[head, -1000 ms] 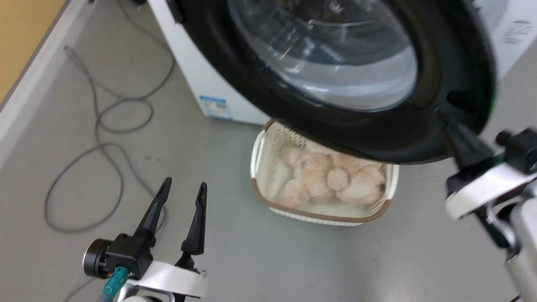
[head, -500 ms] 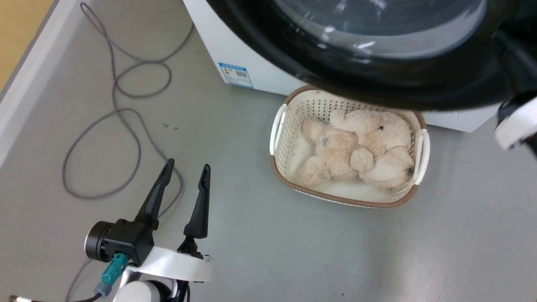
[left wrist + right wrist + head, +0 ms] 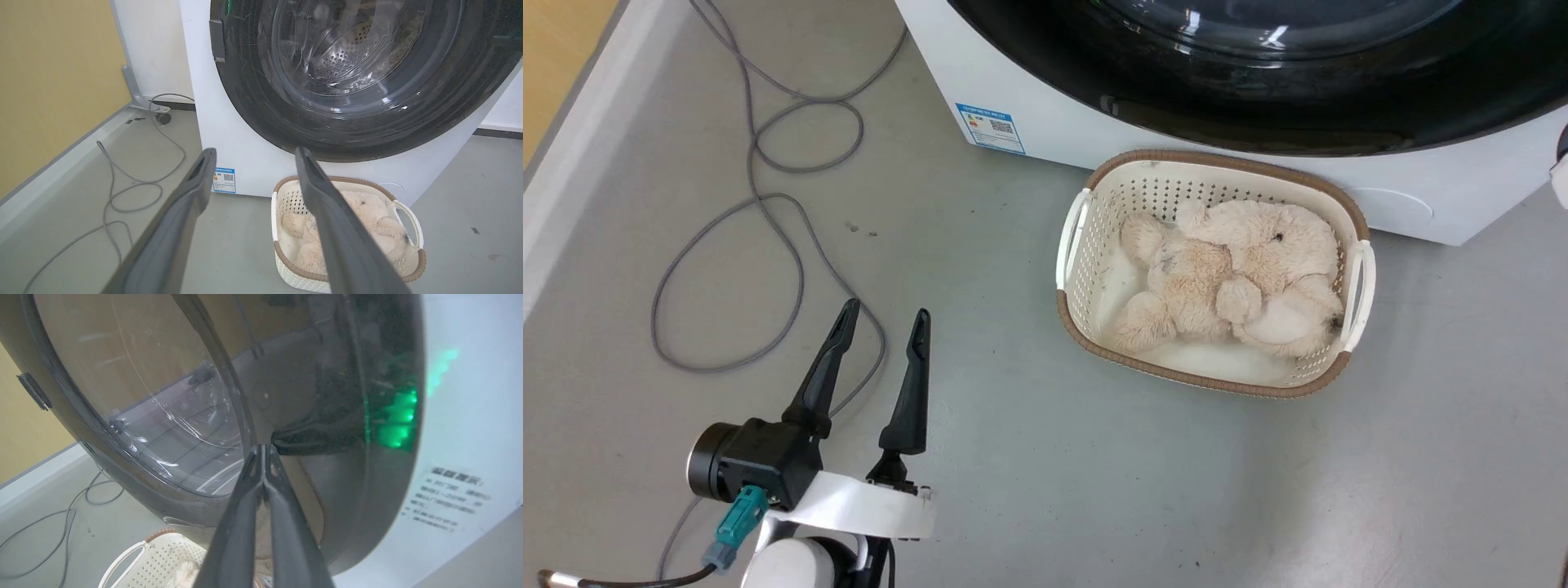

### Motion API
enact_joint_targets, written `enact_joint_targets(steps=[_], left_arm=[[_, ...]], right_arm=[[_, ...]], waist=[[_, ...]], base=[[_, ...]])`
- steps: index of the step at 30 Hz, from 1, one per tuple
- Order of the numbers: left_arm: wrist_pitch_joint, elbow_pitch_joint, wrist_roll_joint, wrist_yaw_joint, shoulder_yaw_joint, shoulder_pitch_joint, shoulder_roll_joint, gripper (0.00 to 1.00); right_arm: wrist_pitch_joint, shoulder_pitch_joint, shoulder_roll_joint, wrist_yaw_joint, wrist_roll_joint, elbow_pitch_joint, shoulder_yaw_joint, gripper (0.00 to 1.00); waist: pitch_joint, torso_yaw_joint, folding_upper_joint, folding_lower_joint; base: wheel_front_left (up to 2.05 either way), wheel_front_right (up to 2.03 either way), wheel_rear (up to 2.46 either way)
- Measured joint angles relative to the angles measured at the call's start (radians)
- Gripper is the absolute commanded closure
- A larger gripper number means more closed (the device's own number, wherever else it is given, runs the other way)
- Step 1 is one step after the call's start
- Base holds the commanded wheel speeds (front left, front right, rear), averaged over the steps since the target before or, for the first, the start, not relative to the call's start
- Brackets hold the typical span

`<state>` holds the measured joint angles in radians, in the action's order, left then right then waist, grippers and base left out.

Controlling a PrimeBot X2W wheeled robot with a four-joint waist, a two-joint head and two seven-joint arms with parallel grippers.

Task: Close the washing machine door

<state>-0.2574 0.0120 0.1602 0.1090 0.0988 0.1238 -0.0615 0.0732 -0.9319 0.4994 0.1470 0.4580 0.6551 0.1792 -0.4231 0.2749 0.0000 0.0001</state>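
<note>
The washing machine is a big white front-loader along the top of the head view. Its round black-rimmed door lies against the front panel, and through its glass I see the steel drum. My right gripper is shut with nothing between its fingers, and its tips are at the door's black rim near the right side. My left gripper hovers over the floor at the lower left, open and empty, well short of the machine.
A cream perforated basket of plush toys stands on the floor right before the machine, under the door. A grey cable loops over the floor at left. A pale skirting and yellow wall bound the left side.
The door has swung from well open in to the machine's front. The head camera has shifted, and the right arm has gone almost out of its picture. The left gripper has kept still.
</note>
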Motion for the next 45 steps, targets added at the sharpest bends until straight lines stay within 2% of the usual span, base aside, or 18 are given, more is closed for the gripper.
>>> enact_joint_targets(steps=[11,19,25,30,37,45], left_arm=[[0.0,-0.021,0.0,0.008,-0.01,0.002,0.007,0.0],[0.0,-0.059,0.0,0.007,-0.024,-0.026,0.009,0.0],[0.0,-0.081,-0.015,-0.002,-0.044,-0.074,0.01,0.0],[0.0,-0.089,-0.018,-0.005,-0.056,-0.114,0.01,0.0],[0.0,-0.091,-0.025,-0.01,-0.053,-0.151,0.01,0.0],[0.0,-0.091,-0.025,-0.011,-0.052,-0.178,0.011,0.0]], right_arm=[[0.064,0.009,-0.015,-0.008,0.011,0.054,0.012,1.0],[0.142,0.194,-0.02,-0.015,0.051,-0.008,0.08,1.0],[0.168,0.387,-0.067,-0.016,0.058,-0.11,0.063,1.0],[0.177,0.531,-0.121,-0.016,0.023,-0.224,-0.006,1.0],[0.171,0.744,-0.213,-0.016,-0.047,-0.414,-0.137,1.0],[0.165,0.95,-0.342,-0.016,-0.188,-0.631,-0.21,1.0]], waist=[[0.053,-0.009,0.0,0.0],[0.171,-0.04,0.0,0.0],[0.276,-0.077,0.0,-0.0001],[0.351,-0.117,0.0,-0.0002],[0.422,-0.16,0.0,-0.0002],[0.446,-0.175,0.0,-0.0002]], base=[[0.0,0.0,0.0],[0.0,0.0,0.0],[0.0,0.0,0.0],[0.0,0.0,0.0],[0.0,0.0,0.0],[0.0,0.0,0.0]])
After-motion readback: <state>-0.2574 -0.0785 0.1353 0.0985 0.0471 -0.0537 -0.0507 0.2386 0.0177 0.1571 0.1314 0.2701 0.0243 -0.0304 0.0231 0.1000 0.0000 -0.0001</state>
